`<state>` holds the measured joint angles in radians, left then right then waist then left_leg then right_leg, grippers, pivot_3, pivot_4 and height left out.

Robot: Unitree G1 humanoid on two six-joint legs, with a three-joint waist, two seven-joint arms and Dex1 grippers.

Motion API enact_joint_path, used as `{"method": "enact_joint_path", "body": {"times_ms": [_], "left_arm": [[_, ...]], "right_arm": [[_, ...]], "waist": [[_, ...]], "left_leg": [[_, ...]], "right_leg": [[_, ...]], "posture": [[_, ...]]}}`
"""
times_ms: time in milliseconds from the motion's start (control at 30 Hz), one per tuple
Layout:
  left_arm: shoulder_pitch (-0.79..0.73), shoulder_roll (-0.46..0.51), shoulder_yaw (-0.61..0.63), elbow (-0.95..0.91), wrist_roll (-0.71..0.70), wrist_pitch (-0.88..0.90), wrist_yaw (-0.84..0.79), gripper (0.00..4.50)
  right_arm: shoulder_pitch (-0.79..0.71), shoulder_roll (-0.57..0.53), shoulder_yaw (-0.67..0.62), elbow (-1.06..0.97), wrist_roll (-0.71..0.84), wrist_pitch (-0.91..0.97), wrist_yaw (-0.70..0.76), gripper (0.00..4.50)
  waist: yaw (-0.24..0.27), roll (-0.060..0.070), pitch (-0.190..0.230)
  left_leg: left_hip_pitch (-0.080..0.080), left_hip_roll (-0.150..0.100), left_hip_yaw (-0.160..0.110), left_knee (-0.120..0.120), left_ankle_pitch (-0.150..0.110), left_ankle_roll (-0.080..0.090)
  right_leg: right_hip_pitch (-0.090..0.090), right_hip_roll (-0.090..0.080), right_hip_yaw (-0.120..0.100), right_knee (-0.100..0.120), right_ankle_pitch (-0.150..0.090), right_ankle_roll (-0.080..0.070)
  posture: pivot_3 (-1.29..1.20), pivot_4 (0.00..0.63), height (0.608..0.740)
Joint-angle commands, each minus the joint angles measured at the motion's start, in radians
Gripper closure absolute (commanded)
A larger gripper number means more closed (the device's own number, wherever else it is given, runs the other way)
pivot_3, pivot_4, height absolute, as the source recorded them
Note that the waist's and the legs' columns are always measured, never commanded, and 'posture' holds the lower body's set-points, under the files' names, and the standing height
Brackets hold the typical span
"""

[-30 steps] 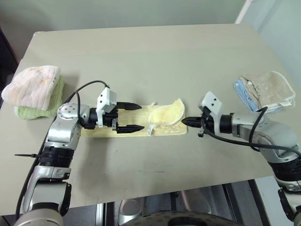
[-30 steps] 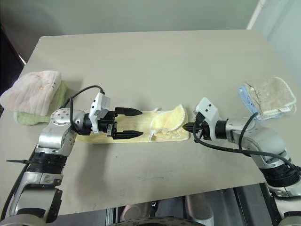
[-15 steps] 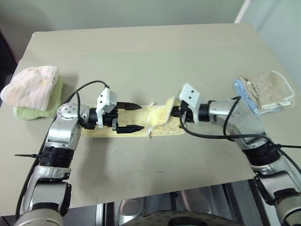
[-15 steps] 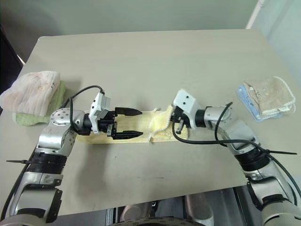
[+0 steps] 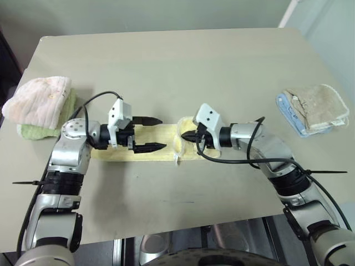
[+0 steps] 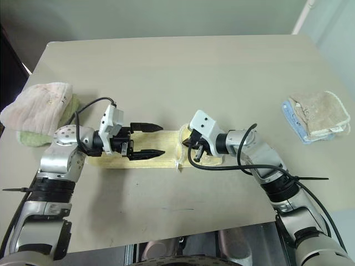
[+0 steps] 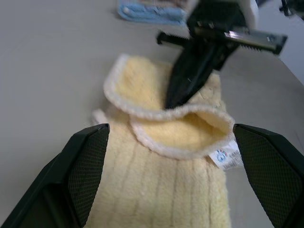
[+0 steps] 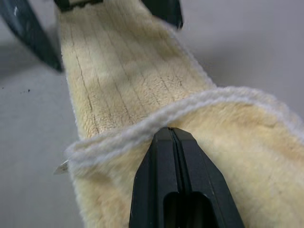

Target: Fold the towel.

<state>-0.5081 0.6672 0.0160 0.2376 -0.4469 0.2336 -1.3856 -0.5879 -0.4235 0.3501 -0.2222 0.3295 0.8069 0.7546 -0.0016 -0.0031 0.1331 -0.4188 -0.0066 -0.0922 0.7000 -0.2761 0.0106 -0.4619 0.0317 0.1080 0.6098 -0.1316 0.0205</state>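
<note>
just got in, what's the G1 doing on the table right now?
It is folding the pale yellow towel, which lies lengthwise on the table. The right gripper, jaws shut with nothing between them, pushes against the towel's curled-over end near its cream hem. The left gripper, jaws wide open, hovers over the flat half and holds nothing. Off to the sides are a pink towel on a green one and a beige towel.

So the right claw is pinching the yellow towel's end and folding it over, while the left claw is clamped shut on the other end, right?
Not quite. The right gripper is shut but empty, its tips pressing on the folded end near the hem, and the left gripper is not clamped: its fingers stand wide open above the flat part, as the left wrist view shows.
</note>
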Motion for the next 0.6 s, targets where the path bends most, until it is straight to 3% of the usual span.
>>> {"method": "enact_joint_path", "body": {"times_ms": [33,167,300,433,500,600], "left_arm": [[-0.049,-0.022,0.049,-0.01,-0.059,0.017,0.008,0.0],[-0.078,-0.06,0.068,-0.021,-0.095,0.038,0.025,0.0],[-0.104,-0.137,0.064,-0.083,-0.177,0.128,0.066,0.0],[-0.082,-0.149,0.013,-0.096,-0.14,0.115,0.048,0.0],[-0.076,-0.166,-0.005,-0.099,-0.138,0.119,0.051,0.36],[-0.065,-0.172,-0.026,-0.106,-0.132,0.119,0.037,1.28]], "right_arm": [[0.021,0.001,-0.117,-0.101,0.076,0.026,-0.007,4.48],[0.037,0.055,-0.214,-0.11,0.092,0.019,-0.092,4.48],[0.093,0.128,-0.375,-0.154,0.205,0.025,-0.151,4.32],[0.133,0.173,-0.432,-0.17,0.244,0.047,-0.221,3.23],[0.181,0.162,-0.415,-0.184,0.21,0.01,-0.236,2.54],[0.206,0.172,-0.42,-0.174,0.178,-0.012,-0.299,1.5]], "waist": [[0.0,0.0,0.0],[0.0,0.0,0.0],[0.002,0.0,0.0],[0.001,0.0,0.0],[0.001,0.0,0.0],[0.001,0.0,0.0]], "left_leg": [[0.0,0.0,0.0,0.0,0.0,0.0],[0.001,0.0,0.0,0.0,0.001,0.0],[0.0,0.0,0.0,0.0,0.002,-0.001],[0.001,0.0,0.0,0.0,0.002,-0.001],[0.001,0.0,0.0,0.0,0.002,-0.001],[0.002,0.0,0.0,0.0,0.002,-0.001]], "right_leg": [[0.0,0.0,0.0,0.0,0.0,0.0],[0.001,0.0,0.0,0.0,0.001,0.0],[0.001,0.0,0.0,0.0,0.001,0.0],[0.001,0.0,0.0,-0.001,0.003,0.003],[0.002,0.0,0.0,0.0,0.003,0.003],[0.002,0.0,0.0,0.0,0.004,0.005]], "posture": [[0.0,0.15,0.74],[0.0,0.15,0.74],[0.0,0.15,0.74],[0.0,0.15,0.74],[0.0,0.15,0.74],[0.0,0.15,0.74]]}}
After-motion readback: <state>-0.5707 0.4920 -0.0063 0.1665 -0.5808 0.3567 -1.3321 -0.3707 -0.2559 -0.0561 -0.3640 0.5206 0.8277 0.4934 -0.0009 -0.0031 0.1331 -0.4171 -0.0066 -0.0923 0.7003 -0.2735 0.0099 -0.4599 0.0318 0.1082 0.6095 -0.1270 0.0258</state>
